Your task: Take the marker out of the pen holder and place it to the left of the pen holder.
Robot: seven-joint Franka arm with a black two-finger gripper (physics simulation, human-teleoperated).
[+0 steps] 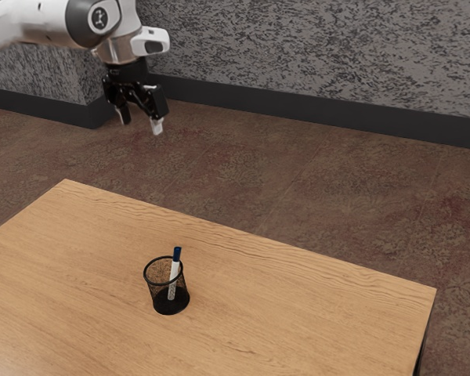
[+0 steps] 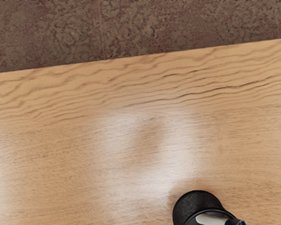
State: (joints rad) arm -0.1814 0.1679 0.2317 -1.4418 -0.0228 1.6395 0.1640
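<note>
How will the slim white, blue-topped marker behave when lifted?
The marker looks straight, so probably stiff. Its barrel seems round, so it may roll once laid down. Pulled sideways, it could tip the black mesh cup it leans in.

marker (image 1: 173,280) in pen holder (image 1: 182,301), on table (image 1: 298,321)

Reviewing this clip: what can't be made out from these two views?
- Pen holder's remaining rim: cut off by the wrist view's lower edge.
- Marker's lower end: obscured by holder mesh, exterior view.
- Arm's base: beyond the exterior view's left edge.
</note>
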